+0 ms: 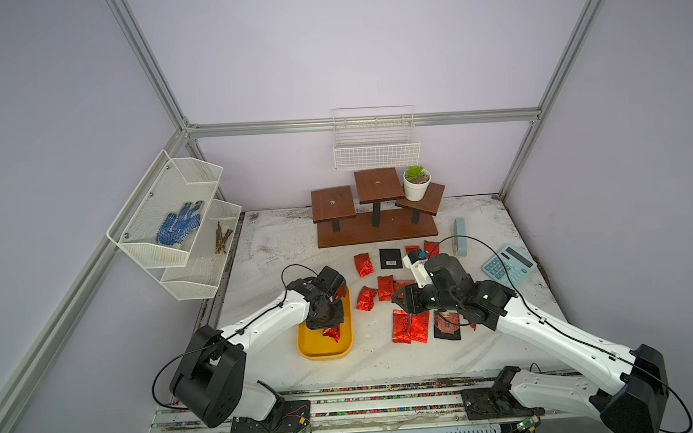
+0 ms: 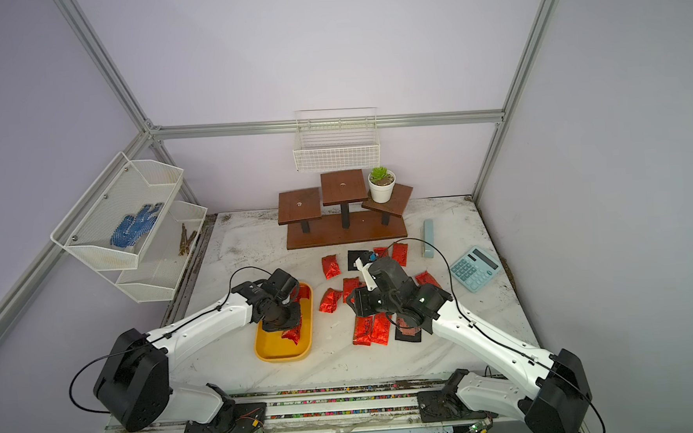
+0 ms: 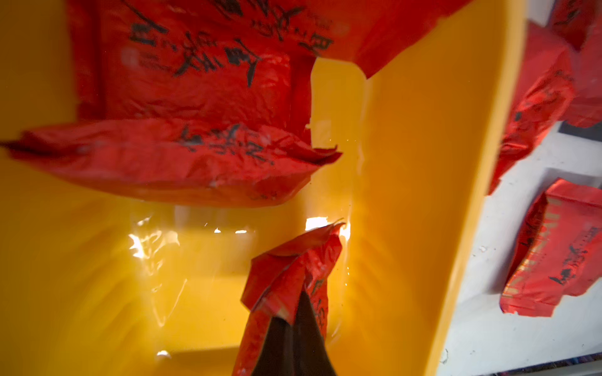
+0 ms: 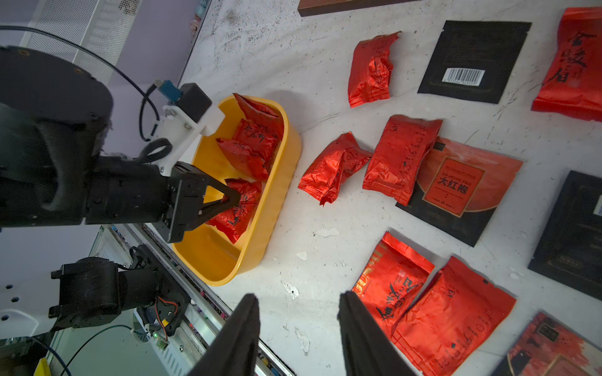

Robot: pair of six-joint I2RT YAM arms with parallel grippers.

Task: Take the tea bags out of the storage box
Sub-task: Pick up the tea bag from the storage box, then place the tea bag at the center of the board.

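The yellow storage box (image 1: 323, 351) (image 4: 211, 260) sits on the table at front left. My left gripper (image 4: 233, 197) (image 3: 293, 312) reaches down into it and is shut on the edge of a crinkled red tea bag (image 4: 242, 208) (image 3: 290, 263). More red tea bags (image 4: 257, 143) (image 3: 195, 81) lie at the box's far end. Several red tea bags (image 1: 363, 264) and black sachets (image 1: 390, 258) are spread on the table to the right of the box. My right gripper (image 4: 298, 299) (image 1: 402, 300) hovers open over bare table between the box and two red bags (image 4: 423, 312), holding nothing.
A wooden tiered stand (image 1: 376, 228) with a potted plant (image 1: 416, 183) stands at the back. A calculator (image 1: 509, 266) and a pale blue case (image 1: 458, 236) lie at the right. A wire basket (image 1: 376, 146) hangs on the back wall, and mesh shelves (image 1: 201, 270) hang on the left.
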